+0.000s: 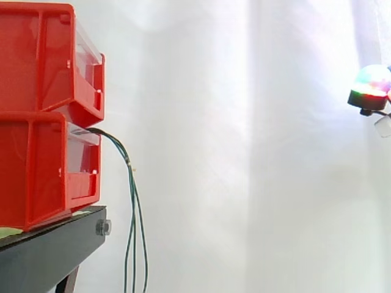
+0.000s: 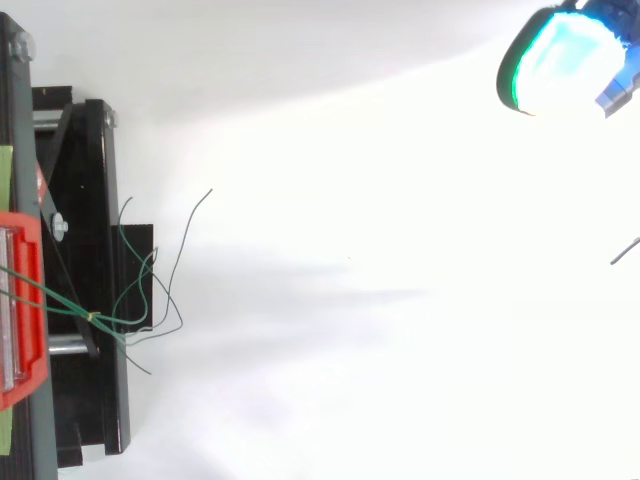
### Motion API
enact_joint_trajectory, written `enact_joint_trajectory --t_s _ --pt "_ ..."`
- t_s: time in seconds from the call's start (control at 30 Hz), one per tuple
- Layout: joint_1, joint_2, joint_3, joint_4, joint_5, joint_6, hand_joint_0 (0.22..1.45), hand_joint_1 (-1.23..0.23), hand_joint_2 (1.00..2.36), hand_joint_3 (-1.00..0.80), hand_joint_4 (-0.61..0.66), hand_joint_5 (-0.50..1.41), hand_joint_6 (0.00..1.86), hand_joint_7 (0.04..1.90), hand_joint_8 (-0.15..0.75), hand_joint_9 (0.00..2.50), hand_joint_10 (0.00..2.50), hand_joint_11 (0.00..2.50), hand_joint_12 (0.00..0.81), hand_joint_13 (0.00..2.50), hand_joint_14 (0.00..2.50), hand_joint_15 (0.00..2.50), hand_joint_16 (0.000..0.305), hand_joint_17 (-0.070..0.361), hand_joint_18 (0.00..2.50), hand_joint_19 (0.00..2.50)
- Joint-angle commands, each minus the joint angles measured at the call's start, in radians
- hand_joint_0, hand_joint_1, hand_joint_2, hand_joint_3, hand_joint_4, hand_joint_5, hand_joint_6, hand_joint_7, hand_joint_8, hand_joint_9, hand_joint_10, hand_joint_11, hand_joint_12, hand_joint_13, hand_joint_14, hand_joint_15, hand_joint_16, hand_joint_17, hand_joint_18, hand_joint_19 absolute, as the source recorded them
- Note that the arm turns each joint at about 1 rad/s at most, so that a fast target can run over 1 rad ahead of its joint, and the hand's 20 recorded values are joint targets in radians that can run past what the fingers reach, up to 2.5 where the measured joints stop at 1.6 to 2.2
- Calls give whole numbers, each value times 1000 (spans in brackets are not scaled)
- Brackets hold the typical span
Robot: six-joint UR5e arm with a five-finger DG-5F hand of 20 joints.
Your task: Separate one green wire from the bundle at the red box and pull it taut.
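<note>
A white curtain (image 1: pixel 244 152) hangs behind two stacked red plastic bins (image 1: pixel 36 165), which sit on a black metal stand (image 1: pixel 49 250). A bundle of thin green wires (image 1: pixel 132 201) leaves the lower bin's front and droops past the stand's edge, its loose ends splayed. Well right of the bins, across open room, the robot hand (image 2: pixel 560 60) hovers untouching. Whether it is open or closed cannot be told.

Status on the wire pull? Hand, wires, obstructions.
Hand at far right, well apart from the wires; grip can't be told. Green wires hang slack from the lower red bin, none separated. Nothing between hand and wires.
</note>
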Motion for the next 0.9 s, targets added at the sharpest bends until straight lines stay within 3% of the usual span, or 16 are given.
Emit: enact_joint_trajectory --t_s 0.0,0.87 --pt "0 0 0 0 0 0 558 -528 1004 -454 256 -216 502 766 329 559 5 185 422 408 4 136 64 145 481 378" --pt "0 0 0 0 0 0 568 -537 1005 -444 296 -207 502 781 338 561 5 197 409 477 6 178 63 141 527 374"
